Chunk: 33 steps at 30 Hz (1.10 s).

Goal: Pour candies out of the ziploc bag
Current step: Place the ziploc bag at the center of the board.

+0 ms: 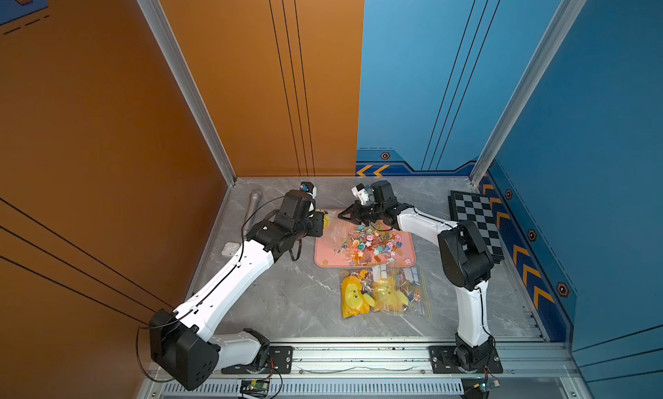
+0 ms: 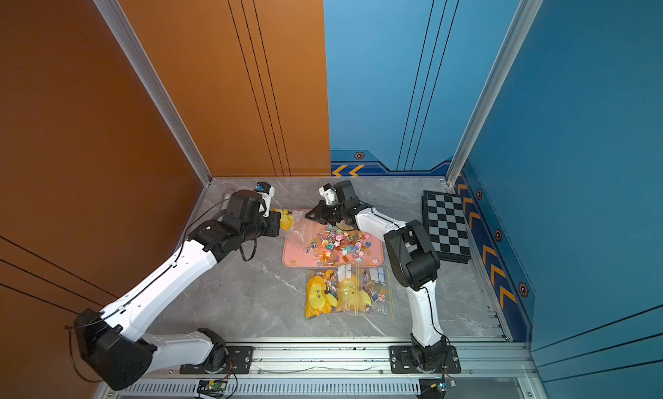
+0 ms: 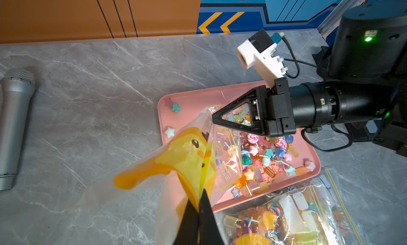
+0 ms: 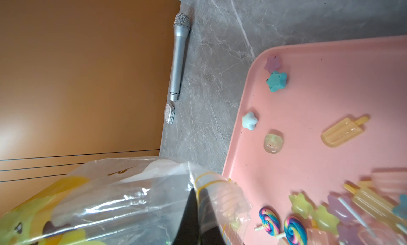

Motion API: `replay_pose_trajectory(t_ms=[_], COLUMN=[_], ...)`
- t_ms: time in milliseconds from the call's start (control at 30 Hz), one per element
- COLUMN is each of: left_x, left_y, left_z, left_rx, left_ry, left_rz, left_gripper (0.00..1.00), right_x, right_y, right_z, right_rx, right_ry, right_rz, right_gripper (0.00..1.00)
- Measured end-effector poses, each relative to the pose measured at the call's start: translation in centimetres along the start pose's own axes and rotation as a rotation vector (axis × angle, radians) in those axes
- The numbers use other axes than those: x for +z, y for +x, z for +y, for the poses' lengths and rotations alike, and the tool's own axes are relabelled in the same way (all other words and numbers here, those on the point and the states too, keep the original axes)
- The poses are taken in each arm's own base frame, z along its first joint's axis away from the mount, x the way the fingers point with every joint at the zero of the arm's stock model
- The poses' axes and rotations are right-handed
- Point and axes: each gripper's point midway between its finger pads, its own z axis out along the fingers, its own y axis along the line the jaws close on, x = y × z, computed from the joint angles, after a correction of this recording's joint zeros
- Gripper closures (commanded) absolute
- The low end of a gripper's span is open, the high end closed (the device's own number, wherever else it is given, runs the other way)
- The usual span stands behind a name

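A clear ziploc bag (image 1: 335, 231) (image 3: 189, 158) with a yellow cartoon print hangs between both grippers over the left part of a pink tray (image 1: 362, 265) (image 3: 189, 100). My left gripper (image 3: 201, 194) (image 1: 324, 219) is shut on the bag's yellow printed end. Pinching its zip edge, my right gripper (image 4: 197, 192) (image 1: 341, 216) is also shut on the bag (image 4: 110, 195). The candies (image 1: 369, 244) (image 3: 264, 158) (image 4: 339, 131) lie heaped on the tray: stars, ice-lolly shapes and swirl lollipops. The held bag looks nearly empty.
A second bag (image 1: 380, 291) (image 3: 286, 215) full of sweets and yellow print lies in front of the tray. A silver microphone (image 1: 253, 209) (image 4: 179, 56) and a small white object (image 1: 229, 248) lie by the left wall. A chessboard (image 1: 477, 225) sits at the right.
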Motion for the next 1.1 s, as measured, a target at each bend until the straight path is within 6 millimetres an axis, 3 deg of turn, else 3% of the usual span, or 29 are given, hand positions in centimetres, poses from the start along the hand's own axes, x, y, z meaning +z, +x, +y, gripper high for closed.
replay_pose_trajectory(t_ms=[67, 200, 433, 633, 800, 967, 1100], left_x=[-0.1, -1.2, -4.3, -4.5, -4.0, -3.2, -3.2], left_y=[-0.1, -1.1, -2.1, -1.3, 0.0, 1.5, 2.4], left_z=[0.2, 1.9, 5.3, 6.4, 8.0, 9.9, 10.8], left_rx=[-0.005, -0.055, -0.161, -0.2, -0.242, -0.308, -0.343], left_ry=[-0.006, -0.03, -0.068, -0.065, -0.086, -0.102, -0.108], left_rz=[-0.005, -0.047, -0.154, -0.164, -0.147, -0.13, -0.126], left_gripper=[1.0, 1.0, 1.0, 1.0, 1.0, 1.0, 1.0], right_x=[-0.5, -1.5, -4.4, -6.9, -8.2, -8.2, -7.8], right_y=[-0.2, -0.6, 0.2, 1.0, 3.2, 6.8, 8.2], right_z=[0.1, -0.1, -1.0, -2.9, -5.5, -8.0, -8.9], right_rx=[0.005, -0.004, -0.033, -0.091, -0.14, -0.175, -0.196], right_ry=[0.004, 0.026, 0.124, 0.314, 0.494, 0.628, 0.677], right_rz=[-0.011, -0.031, -0.054, -0.066, -0.019, 0.079, 0.123], right_gripper=[0.7, 0.61, 0.54, 0.51, 0.51, 0.51, 0.51])
